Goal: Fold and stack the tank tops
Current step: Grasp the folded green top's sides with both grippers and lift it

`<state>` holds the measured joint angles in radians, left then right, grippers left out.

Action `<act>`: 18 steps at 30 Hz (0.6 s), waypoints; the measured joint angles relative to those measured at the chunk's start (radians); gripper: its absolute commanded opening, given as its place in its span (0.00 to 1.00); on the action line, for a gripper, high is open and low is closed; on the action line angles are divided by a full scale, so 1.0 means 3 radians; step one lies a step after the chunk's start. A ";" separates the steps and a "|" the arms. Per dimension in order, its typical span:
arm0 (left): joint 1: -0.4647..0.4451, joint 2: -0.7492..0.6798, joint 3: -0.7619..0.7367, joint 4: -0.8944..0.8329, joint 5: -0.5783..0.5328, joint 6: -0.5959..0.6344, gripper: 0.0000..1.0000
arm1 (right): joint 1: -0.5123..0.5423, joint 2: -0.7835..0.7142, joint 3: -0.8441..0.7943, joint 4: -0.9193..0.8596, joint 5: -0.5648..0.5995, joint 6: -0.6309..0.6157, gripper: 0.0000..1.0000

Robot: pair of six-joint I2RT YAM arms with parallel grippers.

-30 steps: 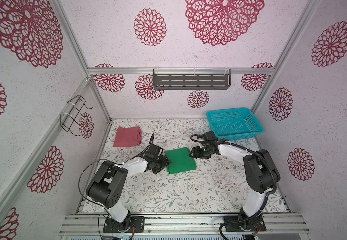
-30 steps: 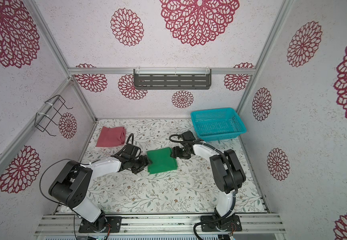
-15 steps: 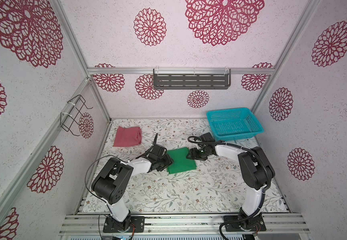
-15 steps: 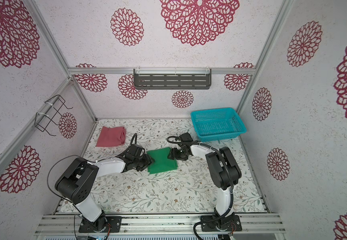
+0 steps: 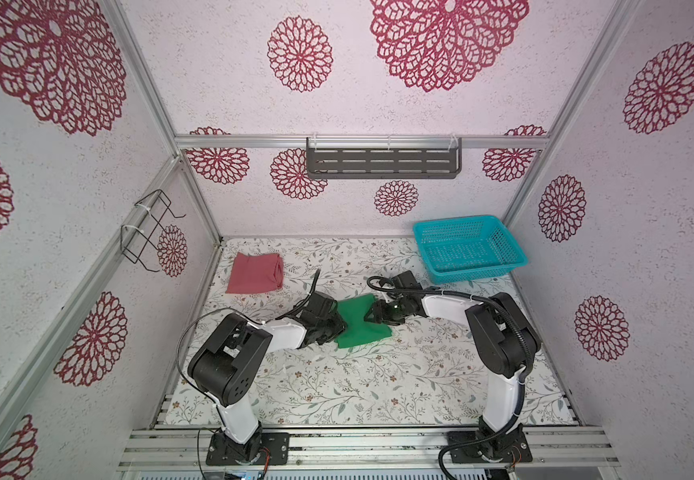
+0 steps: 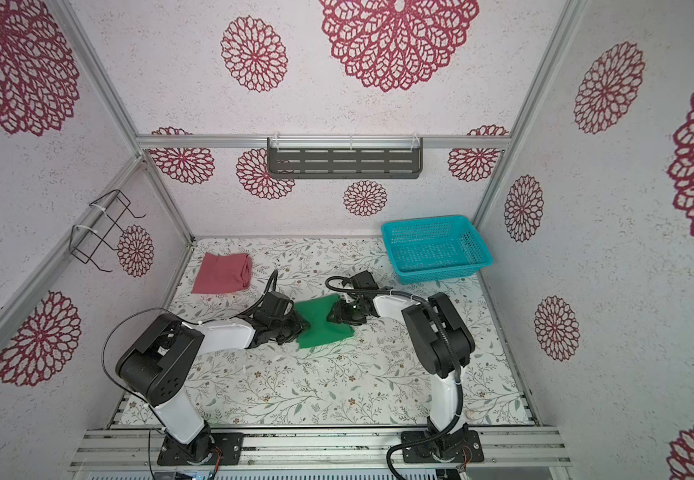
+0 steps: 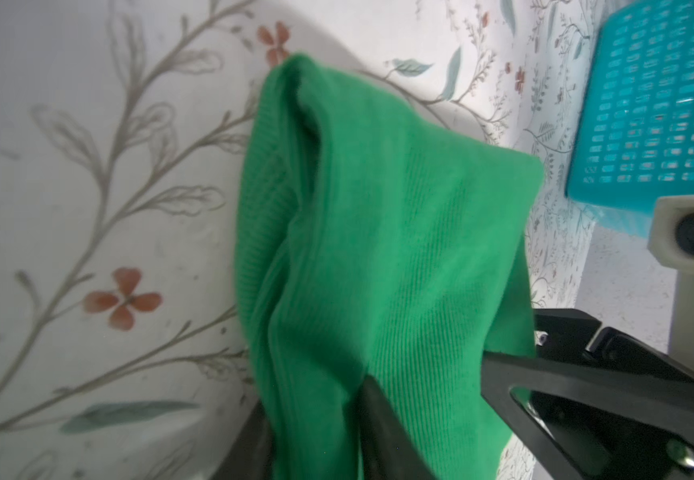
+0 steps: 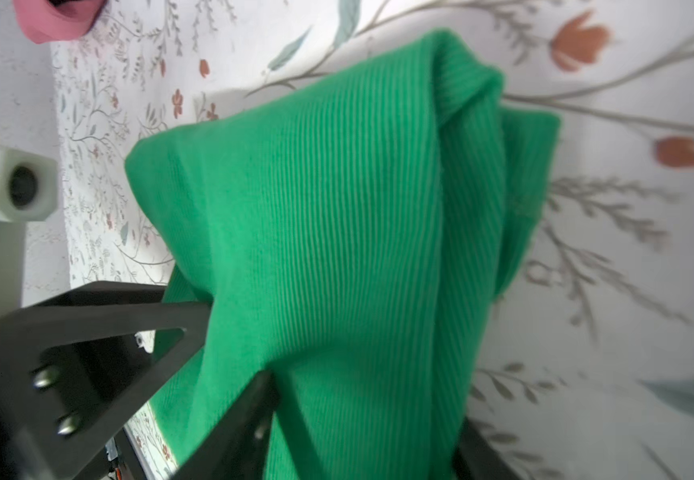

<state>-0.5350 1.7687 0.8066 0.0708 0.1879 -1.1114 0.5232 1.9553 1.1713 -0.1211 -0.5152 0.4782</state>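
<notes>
1. Looking at both top views, the left gripper (image 5: pixel 340 324) (image 6: pixel 303 324) and right gripper (image 5: pixel 368 314) (image 6: pixel 331 314) are closing on opposite edges of the green tank top (image 5: pixel 361 328) (image 6: pixel 323 328), which sits bunched between them on the table (image 5: pixel 337 386); the pink tank top (image 5: pixel 253 274) lies folded well beyond the left gripper, and the basket (image 5: pixel 474 271) stands behind the right gripper
2. Left wrist view: the left gripper (image 7: pixel 328 409) is closing on the green tank top (image 7: pixel 378 249), the ribbed cloth rising in a ridge ahead of its fingers; the basket (image 7: pixel 648 104) shows farther off, past the cloth
3. Right wrist view: the right gripper (image 8: pixel 357 395) is closing on the green tank top (image 8: pixel 337 208) too, cloth gathered between its jaws; a bit of the pink tank top (image 8: pixel 58 20) is far ahead
</notes>
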 measured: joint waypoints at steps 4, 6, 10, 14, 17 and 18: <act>0.0000 0.0039 0.0005 0.0024 0.0017 -0.0023 0.00 | 0.0011 0.0064 -0.0056 0.0219 -0.0102 0.0159 0.27; 0.0001 0.0043 0.0017 0.0023 0.0025 -0.0023 0.00 | 0.0013 0.0072 -0.0086 0.0285 -0.0125 0.0223 0.19; 0.0018 0.0061 0.0086 -0.0058 0.0052 0.0001 0.00 | 0.0014 0.0072 -0.0118 0.0373 -0.0145 0.0306 0.02; 0.0076 0.0061 0.0215 -0.0289 0.0064 0.0111 0.00 | 0.0018 0.0072 -0.0122 0.0443 -0.0163 0.0348 0.00; 0.0130 0.0052 0.0408 -0.0594 0.0024 0.0298 0.00 | 0.0031 0.0071 -0.0122 0.0556 -0.0170 0.0395 0.00; 0.0144 0.0043 0.0491 -0.0707 0.0008 0.0371 0.00 | 0.0036 0.0071 -0.0122 0.0601 -0.0181 0.0420 0.00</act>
<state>-0.4919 1.7817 0.9539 -0.1413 0.1902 -1.0000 0.5339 1.9766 1.1347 0.0593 -0.5694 0.6041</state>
